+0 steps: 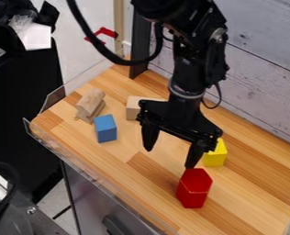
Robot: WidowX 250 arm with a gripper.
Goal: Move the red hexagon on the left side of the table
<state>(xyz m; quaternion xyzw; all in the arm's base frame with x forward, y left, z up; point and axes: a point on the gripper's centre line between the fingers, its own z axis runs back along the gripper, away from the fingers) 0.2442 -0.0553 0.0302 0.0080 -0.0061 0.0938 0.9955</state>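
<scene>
Gripper (170,158) spread beside the red hexagon (194,188)

I see the hexagon standing on the wooden table (252,193), with my gripper hanging just up-left of it — fingers wide apart, one tip right by its top, though I can't tell if they touch. The yellow block (215,156) sits near, behind the hexagon; well apart, up-left of it — the blue block (105,128), pale block (132,108) and rounded wooden piece (91,99)

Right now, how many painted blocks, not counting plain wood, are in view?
3: the red hexagon, nearest the camera; the yellow block, partly behind the gripper; the blue block, toward the view's left. The arm may hide another.
</scene>
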